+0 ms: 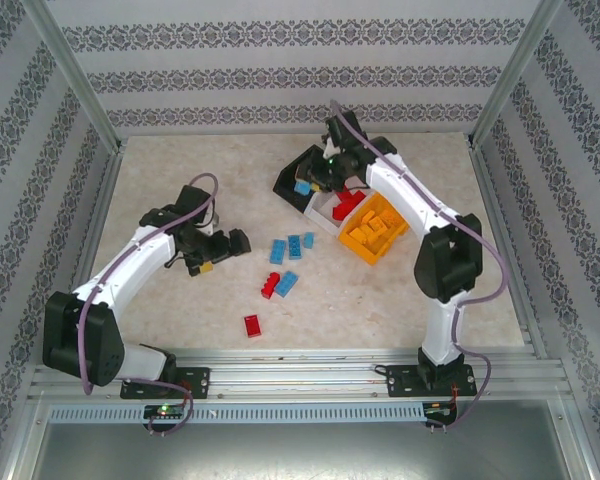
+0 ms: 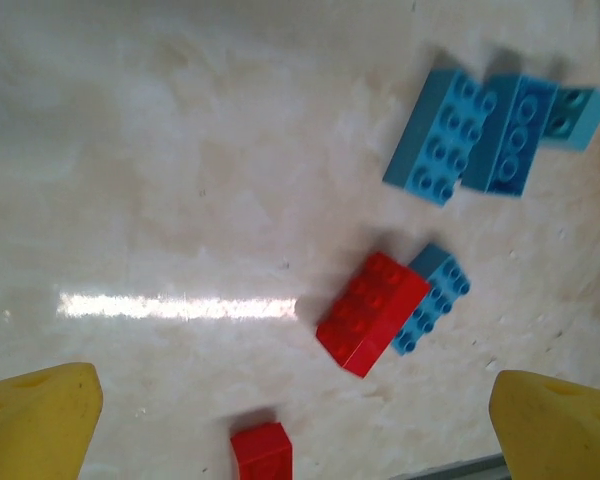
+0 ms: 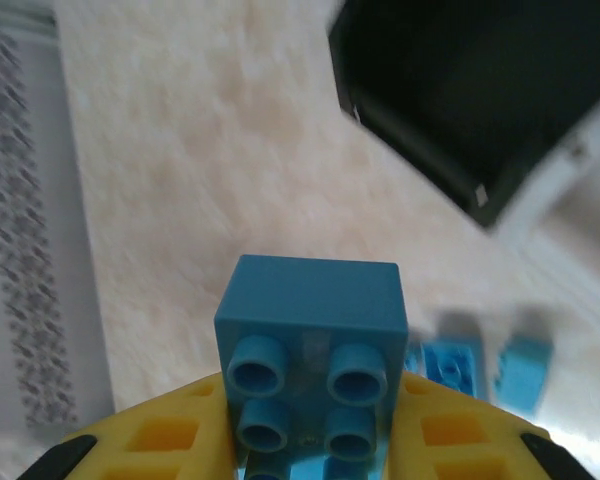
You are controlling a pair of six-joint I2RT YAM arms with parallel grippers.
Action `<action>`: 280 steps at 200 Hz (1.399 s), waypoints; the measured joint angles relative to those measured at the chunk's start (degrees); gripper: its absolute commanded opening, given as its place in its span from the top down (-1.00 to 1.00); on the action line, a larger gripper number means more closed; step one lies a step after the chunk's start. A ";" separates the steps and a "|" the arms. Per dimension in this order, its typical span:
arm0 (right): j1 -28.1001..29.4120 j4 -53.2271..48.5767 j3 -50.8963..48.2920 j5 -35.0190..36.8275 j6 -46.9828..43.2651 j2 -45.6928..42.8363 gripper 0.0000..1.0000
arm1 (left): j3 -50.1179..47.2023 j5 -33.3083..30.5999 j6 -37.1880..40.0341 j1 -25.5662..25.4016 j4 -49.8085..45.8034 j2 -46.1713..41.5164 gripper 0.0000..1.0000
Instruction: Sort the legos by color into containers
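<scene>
Between the right end effector's (image 3: 315,455) yellow ribbed fingers (image 3: 170,435): one glossy blue studded brick (image 3: 310,320), clamped, round studs facing the camera, above the pale marbled desk (image 3: 180,150). Black bin (image 3: 480,90), rectangular and smooth-walled, lies ahead and to its right.

Left end effector (image 2: 300,430): jaws wide apart, nothing between them. Ahead of it on the desk, a red brick (image 2: 372,312) touches a narrow blue brick (image 2: 435,298). Three blue bricks (image 2: 470,130) cluster farther ahead. A small red brick (image 2: 262,452) sits nearest, low between the yellow tips.
</scene>
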 measured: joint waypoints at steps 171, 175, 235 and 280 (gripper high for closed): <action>-4.98 -8.13 31.89 0.33 -0.24 28.35 0.14 | -2.45 -1.73 1.77 -10.67 0.26 2.67 -0.74; -5.01 -8.24 31.89 0.33 -0.13 28.37 0.11 | -2.36 -1.70 1.97 -10.71 0.24 2.89 -0.74; -6.01 -8.90 31.91 0.11 -0.20 28.37 -0.04 | 0.09 -1.68 3.02 -11.56 1.11 6.32 -0.73; -6.40 -9.25 29.38 -0.17 -0.90 26.10 -0.06 | 2.99 -2.36 3.23 -13.75 1.55 9.42 -0.61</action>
